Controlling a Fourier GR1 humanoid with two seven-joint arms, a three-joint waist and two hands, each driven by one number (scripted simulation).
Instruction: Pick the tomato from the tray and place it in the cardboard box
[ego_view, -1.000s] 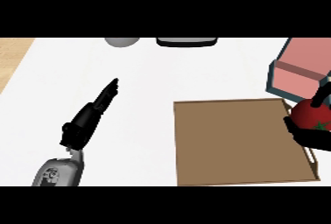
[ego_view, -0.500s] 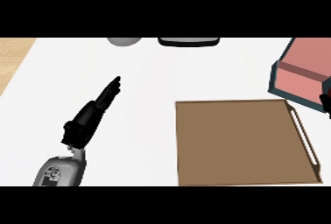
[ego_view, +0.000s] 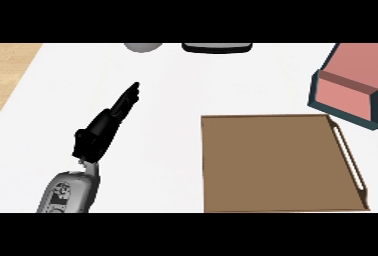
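At the counter's (ego_view: 221, 80) left edge a strip of wood-toned surface (ego_view: 15, 65) shows, and just inside it the robot's left hand (ego_view: 100, 132) lies low over the white top on its grey forearm (ego_view: 70, 190), fingers straight and released, holding nothing and pointing up toward a grey rounded object (ego_view: 143, 47) and a dark flat item (ego_view: 217, 47) cut off at the far edge; to the right, the brown tray (ego_view: 277, 165) sits square on the counter with a pale handle slot (ego_view: 358, 160) along its right rim, and no tomato shows anywhere on it; beyond its upper right corner, close by but apart from it, stands the cardboard box (ego_view: 347, 92), pink on its inner faces and dark teal on its outer wall, partly cut off by the frame; the right hand is out of view, so its fingers cannot be judged, and the tomato is nowhere to be seen, leaving its colour, shape and whereabouts unknown; judging by the bare tray, the pick appears done and the placing step is in hand, and the next move calls for bringing the fruit over the box's opening, lowering it inside and letting go
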